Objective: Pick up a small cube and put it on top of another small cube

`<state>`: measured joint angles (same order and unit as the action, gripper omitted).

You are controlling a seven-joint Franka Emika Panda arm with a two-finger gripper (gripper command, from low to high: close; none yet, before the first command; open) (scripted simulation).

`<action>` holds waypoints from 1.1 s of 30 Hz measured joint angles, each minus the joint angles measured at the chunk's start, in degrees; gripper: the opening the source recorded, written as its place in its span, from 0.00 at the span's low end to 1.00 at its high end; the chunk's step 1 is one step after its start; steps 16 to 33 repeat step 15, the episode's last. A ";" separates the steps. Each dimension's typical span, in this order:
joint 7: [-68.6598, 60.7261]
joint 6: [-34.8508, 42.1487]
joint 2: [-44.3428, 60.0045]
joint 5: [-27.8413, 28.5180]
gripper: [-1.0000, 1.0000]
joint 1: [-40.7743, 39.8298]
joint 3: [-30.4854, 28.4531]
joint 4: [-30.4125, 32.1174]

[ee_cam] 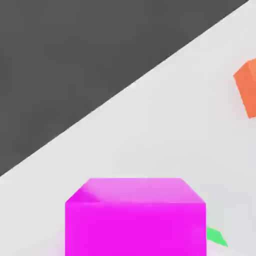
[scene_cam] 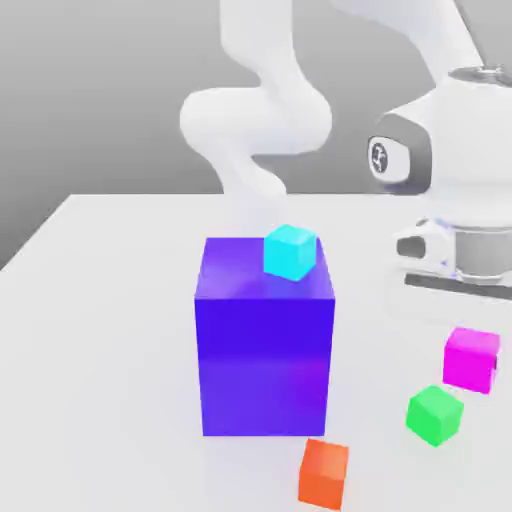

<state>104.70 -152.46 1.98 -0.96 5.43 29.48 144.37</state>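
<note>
Gripper [scene_cam: 473, 350] clamped on the magenta cube [ee_cam: 135, 230], at the exterior view's near right; grasp done, stacking left to do

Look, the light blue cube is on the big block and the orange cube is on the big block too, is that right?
Not quite: the orange cube isn't on the big block. The exterior view shows it down on the table, near the block's front. The light blue cube is on top of the big block, just as you said.
</note>
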 joint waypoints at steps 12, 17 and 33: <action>15.81 -7.86 11.31 16.18 1.00 2.68 -6.89 4.07; 15.81 -7.87 11.31 16.18 1.00 2.68 -6.89 4.07; 15.81 -7.87 11.31 16.18 1.00 2.68 -6.89 4.07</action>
